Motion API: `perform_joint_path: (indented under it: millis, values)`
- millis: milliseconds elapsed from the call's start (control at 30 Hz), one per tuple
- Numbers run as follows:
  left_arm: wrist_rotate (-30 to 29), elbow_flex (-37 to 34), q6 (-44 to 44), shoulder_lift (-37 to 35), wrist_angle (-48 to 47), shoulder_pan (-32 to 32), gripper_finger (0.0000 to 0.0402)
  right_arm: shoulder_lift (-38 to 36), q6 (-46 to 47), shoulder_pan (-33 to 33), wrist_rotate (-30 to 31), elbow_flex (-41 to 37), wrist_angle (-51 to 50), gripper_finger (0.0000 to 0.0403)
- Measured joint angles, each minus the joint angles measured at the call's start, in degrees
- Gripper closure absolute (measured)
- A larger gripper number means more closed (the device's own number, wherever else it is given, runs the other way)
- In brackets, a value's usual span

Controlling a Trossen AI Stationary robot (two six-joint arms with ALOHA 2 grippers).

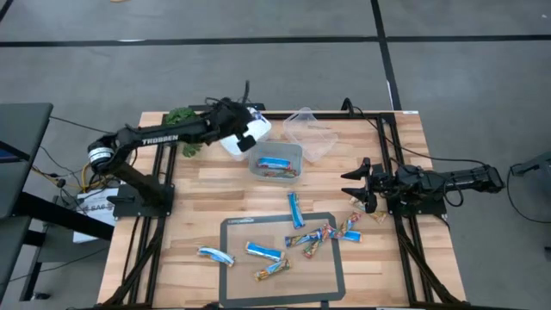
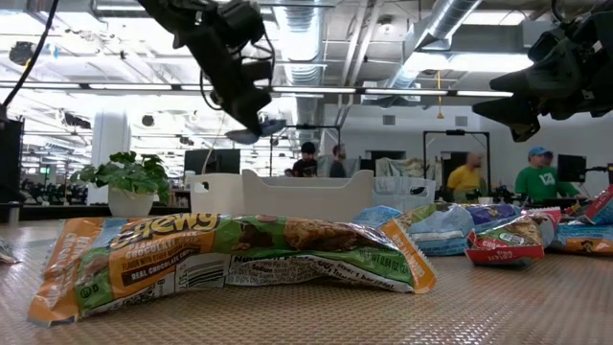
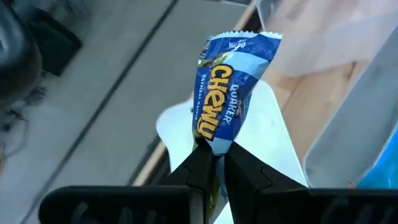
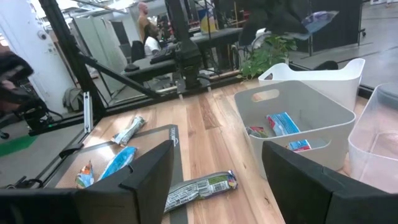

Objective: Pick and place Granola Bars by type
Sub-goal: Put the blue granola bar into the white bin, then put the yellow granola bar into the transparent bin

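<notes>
My left gripper (image 1: 250, 130) hovers over the white tub (image 1: 231, 145) at the table's far side, shut on a bright blue granola bar (image 3: 230, 81). The grey tub (image 1: 256, 157) beside it holds bars (image 1: 275, 164), blue among them. More blue (image 1: 263, 251) and orange-brown (image 1: 271, 269) bars lie flat on and around the grey mat (image 1: 237, 288). My right gripper (image 1: 353, 188) waits open at the right edge. In its wrist view a green-wrapped bar (image 4: 202, 186) lies ahead of the fingers. My left gripper pinches the blue bar near its middle between its two fingertips (image 3: 245, 163). The rest of the wrapper stands out on both sides of the grip. The bar is lifted clear, above the white tub (image 3: 277, 149).
A clear tub (image 1: 314, 138) sits right of the grey one, and a potted plant (image 1: 182, 116) stands at the far left corner. Black frame rails (image 1: 396, 155) run along both table sides. People (image 2: 532, 177) stand in the room beyond the table.
</notes>
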Motion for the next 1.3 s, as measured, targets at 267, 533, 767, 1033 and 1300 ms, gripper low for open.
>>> perform_joint_path:
  millis: [267,533,767,1033,1300]
  values:
    - [6.43,0.04,-0.04,6.01,-0.60,3.77,0.0377,0.00,-0.02,0.02,-0.02,0.02,0.02,0.0163]
    - [4.91,0.04,-0.72,8.52,-1.75,6.88,0.0353,0.00,-0.02,0.01,-0.02,0.02,0.02,0.0163]
    - [5.27,0.04,-1.92,8.44,-2.73,6.68,0.0276,0.00,-0.02,0.00,-0.02,0.01,0.02,0.0163]
    - [11.08,0.04,-2.25,7.19,-2.49,3.48,0.0244,0.00,0.00,0.00,0.00,0.00,0.02,0.0163]
    - [15.85,0.02,-2.56,4.84,-0.83,-6.32,0.0246,0.00,0.00,0.02,-0.01,0.01,0.04,0.0163]
